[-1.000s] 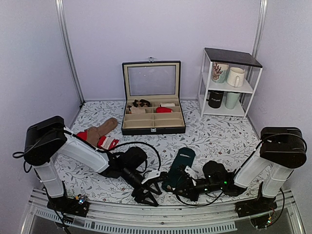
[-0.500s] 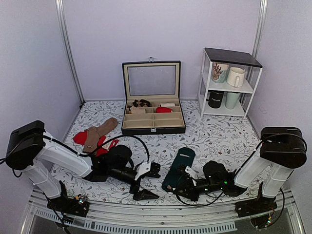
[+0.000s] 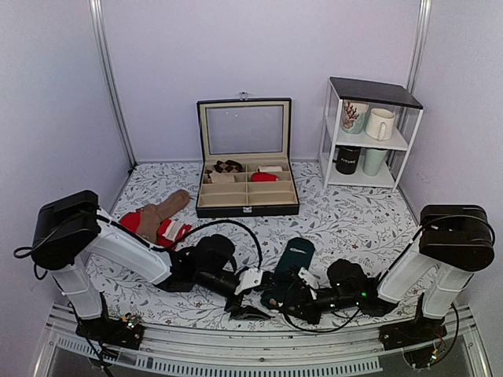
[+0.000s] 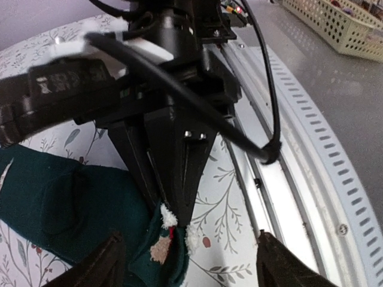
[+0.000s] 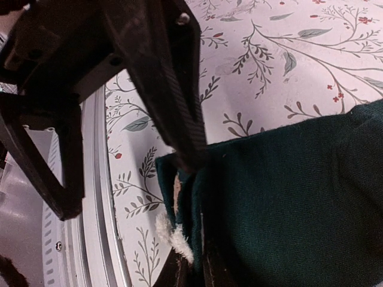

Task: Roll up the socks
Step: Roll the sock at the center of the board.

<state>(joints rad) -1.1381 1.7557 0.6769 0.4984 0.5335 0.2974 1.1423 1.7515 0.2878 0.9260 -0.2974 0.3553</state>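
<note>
Top view, socks (image 3: pixel 291 263): a dark teal pair lying flat on the floral worktop (image 3: pixel 354 220), its near end between the two arms.
Top view, right end effector (image 3: pixel 277 297): low on the worktop at the socks' near end; the grip itself is too small to read here.
Top view, left end effector (image 3: pixel 247 306): just left of that same end, fingers spread.
Top view, surroundings: an open black box (image 3: pixel 247 206) behind the socks, a tan-brown sock (image 3: pixel 161 210) on red socks (image 3: pixel 174 230) at the left, a white shelf (image 3: pixel 330 126) with mugs (image 3: pixel 380 123) at the back right (all well apart from the teal pair).
Left wrist view, fingers (image 4: pixel 111 263): two black tips set wide apart, nothing between them but cloth and sock edge.
Left wrist view, obstruction: the right arm's body and a black cable (image 4: pixel 239 137) fill the middle, its tips pinched together on the sock corner.
Left wrist view, extras: a metal rail (image 4: pixel 293 173) and a cream basket (image 4: pixel 335 24) beyond it, the basket not seen from above.
Right wrist view, grip: fingers clamped on the socks' edge, white fluff showing at the pinch.
Right wrist view, obstruction: a dark finger of the left arm crosses in front, touching the sock corner.
</note>
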